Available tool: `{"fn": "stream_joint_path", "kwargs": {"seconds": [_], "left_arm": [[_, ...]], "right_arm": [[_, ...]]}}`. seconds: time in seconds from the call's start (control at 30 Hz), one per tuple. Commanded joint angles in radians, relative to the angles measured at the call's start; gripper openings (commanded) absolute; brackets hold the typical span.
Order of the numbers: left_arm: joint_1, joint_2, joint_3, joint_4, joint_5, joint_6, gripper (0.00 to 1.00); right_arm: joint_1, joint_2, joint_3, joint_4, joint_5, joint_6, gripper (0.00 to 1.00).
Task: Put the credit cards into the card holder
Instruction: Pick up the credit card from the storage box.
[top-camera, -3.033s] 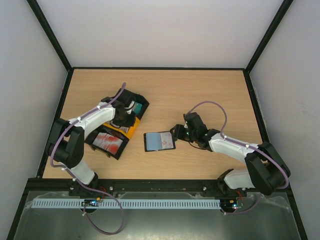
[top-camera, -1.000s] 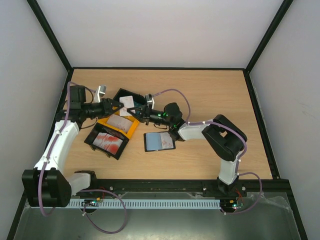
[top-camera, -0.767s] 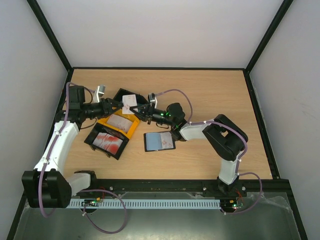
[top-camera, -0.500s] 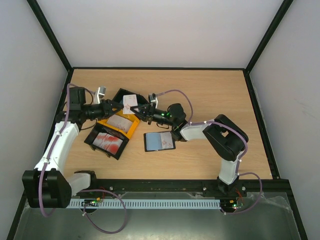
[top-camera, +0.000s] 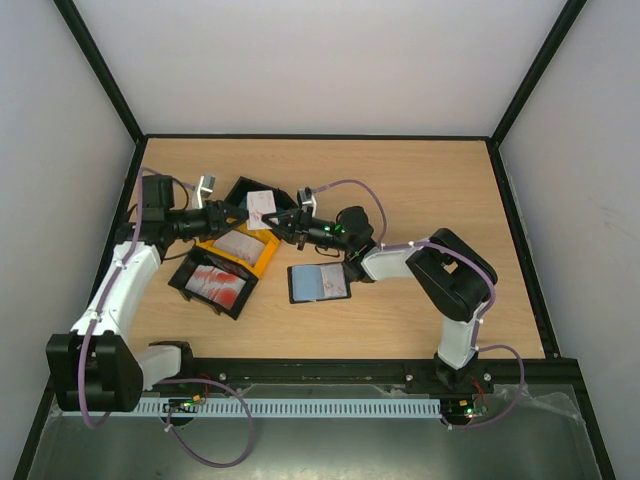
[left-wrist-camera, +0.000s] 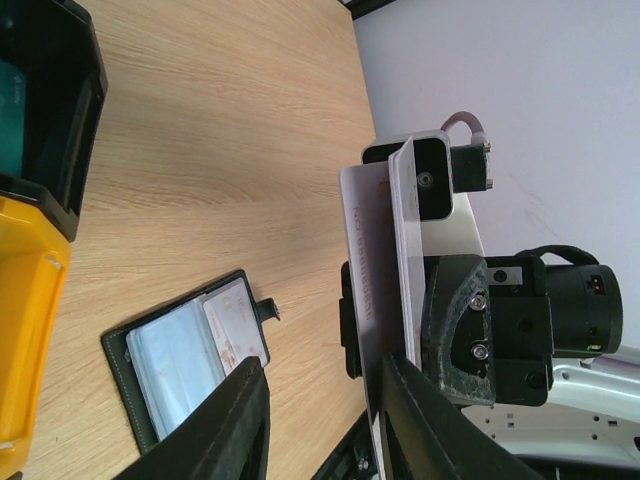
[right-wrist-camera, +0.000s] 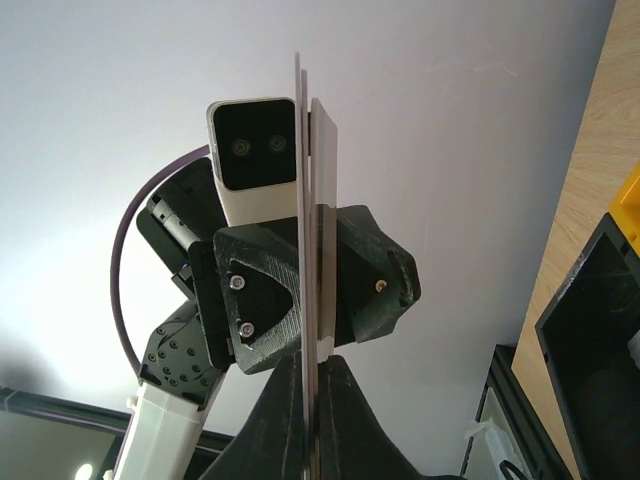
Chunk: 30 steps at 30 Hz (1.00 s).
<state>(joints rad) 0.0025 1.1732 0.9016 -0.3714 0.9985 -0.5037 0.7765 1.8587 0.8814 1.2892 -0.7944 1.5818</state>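
A whitish credit card (top-camera: 260, 204) hangs upright over the trays, between both grippers. My right gripper (top-camera: 279, 222) is shut on it. The right wrist view shows two thin card edges (right-wrist-camera: 309, 180) pinched between its fingers (right-wrist-camera: 320, 400). My left gripper (top-camera: 240, 212) faces it from the left. Its fingers (left-wrist-camera: 240, 420) stand apart on either side of the card (left-wrist-camera: 366, 290), so it is open. The black card holder (top-camera: 319, 283) lies open on the table with cards in its pockets, and it also shows in the left wrist view (left-wrist-camera: 190, 345).
A row of trays lies under the grippers. It includes a black tray (top-camera: 244, 189), a yellow tray (top-camera: 262, 260) holding a grey card (top-camera: 238, 244), and a black tray (top-camera: 188, 283) with a red-and-white card (top-camera: 214, 283). A teal card (left-wrist-camera: 10, 115) lies in the black tray.
Three seconds ago the arms were apart, left over the trays and right by the holder. They now meet over the trays. In the last second the left jaws widened slightly.
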Motion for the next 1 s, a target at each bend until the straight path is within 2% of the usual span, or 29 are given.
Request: {"fn": "stream_joint_path", "kwargs": {"seconds": [0.0,0.13,0.23,0.4,0.67,0.97], "left_arm": [[-0.019,0.006,-0.033,0.024,0.063,-0.029,0.32],[-0.021,-0.005,-0.059,0.08,0.105,-0.074,0.32],[-0.021,-0.009,-0.069,0.08,0.106,-0.077,0.28],[-0.013,-0.014,-0.093,0.063,0.048,-0.096,0.03],[0.041,-0.063,-0.27,0.106,-0.005,-0.174,0.02],[0.127,-0.061,-0.332,0.066,-0.052,-0.145,0.02]], "right_arm": [[0.014,-0.007,0.047,0.047,-0.04,-0.027,0.02],[0.023,-0.003,0.068,-0.057,-0.036,-0.076,0.02],[0.024,0.006,0.077,-0.101,-0.027,-0.088,0.02],[0.023,0.03,0.083,-0.17,-0.019,-0.085,0.02],[0.055,0.077,0.136,-0.446,-0.022,-0.189,0.03],[0.076,0.183,0.247,-0.632,-0.025,-0.222,0.08]]}}
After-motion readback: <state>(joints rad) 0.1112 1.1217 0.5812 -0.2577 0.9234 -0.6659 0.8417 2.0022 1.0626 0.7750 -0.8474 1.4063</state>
